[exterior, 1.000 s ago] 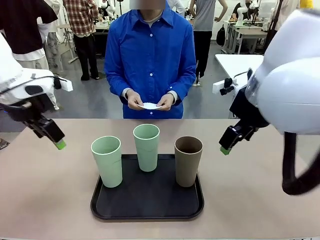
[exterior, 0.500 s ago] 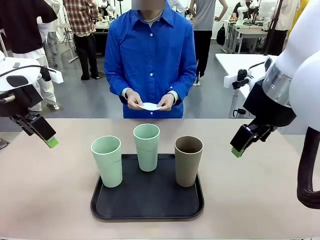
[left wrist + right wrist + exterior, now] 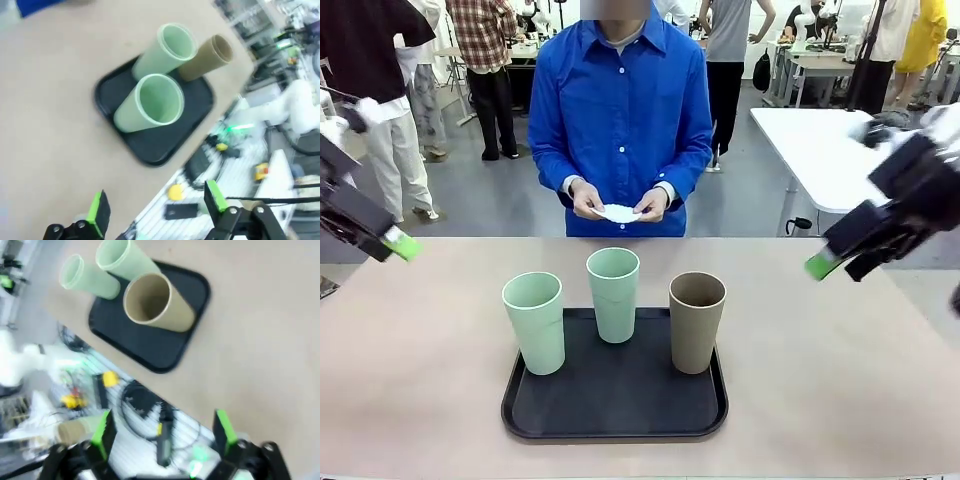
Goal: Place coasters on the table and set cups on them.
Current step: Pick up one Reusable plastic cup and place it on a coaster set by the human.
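Two mint green cups and a brown cup stand upright on a black tray on the beige table. The person at the far side holds a white coaster in both hands above the table's far edge. My left gripper hangs open at the far left, well clear of the cups. My right gripper hangs open at the far right, above the table. The left wrist view looks down past the open left gripper onto the cups. In the right wrist view the brown cup is well beyond the open right gripper.
Bare tabletop lies on both sides of the tray and in front of it. A white table stands behind at the right. Other people stand in the background.
Both arms have risen and swung outward, the left toward the picture's left edge, the right toward the right edge. The cups, the tray and the person's hands have stayed put.
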### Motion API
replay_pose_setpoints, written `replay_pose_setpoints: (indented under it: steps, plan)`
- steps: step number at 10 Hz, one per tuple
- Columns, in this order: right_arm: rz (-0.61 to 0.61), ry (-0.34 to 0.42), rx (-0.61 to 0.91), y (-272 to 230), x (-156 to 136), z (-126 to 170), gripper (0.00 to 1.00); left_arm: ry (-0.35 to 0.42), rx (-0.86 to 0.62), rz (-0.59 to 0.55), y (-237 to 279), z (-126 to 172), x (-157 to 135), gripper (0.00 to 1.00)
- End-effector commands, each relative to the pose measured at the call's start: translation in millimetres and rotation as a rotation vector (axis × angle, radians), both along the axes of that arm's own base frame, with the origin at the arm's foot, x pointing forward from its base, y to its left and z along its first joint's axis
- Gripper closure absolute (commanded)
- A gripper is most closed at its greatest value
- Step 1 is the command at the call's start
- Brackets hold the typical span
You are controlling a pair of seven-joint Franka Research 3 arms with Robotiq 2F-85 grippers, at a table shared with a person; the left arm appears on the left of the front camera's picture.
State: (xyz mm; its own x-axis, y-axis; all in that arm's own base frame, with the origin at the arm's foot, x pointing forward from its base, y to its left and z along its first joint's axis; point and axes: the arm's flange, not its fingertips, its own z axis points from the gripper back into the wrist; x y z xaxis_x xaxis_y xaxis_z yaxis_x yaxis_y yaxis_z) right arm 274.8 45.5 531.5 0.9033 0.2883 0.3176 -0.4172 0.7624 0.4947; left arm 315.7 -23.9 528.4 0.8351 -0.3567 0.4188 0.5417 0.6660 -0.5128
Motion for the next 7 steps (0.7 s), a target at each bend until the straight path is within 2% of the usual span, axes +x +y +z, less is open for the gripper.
replay_pose_setpoints:
  steps: [1,2,4,7]
  plan:
    - [-0.227,0.256,0.498,-57,-1,-34,0.0,0.25,-0.454,0.057,46,-10,26,0.0]
    - [-0.261,0.308,0.559,-84,-7,-46,0.0,0.313,-0.513,0.101,75,-24,28,0.0]
    - [-0.276,0.335,0.616,-113,-21,-49,0.0,0.36,-0.553,0.176,119,-33,28,0.0]
    - [-0.355,0.29,0.664,-155,-40,-39,0.0,0.358,-0.592,0.238,151,-39,27,0.0]
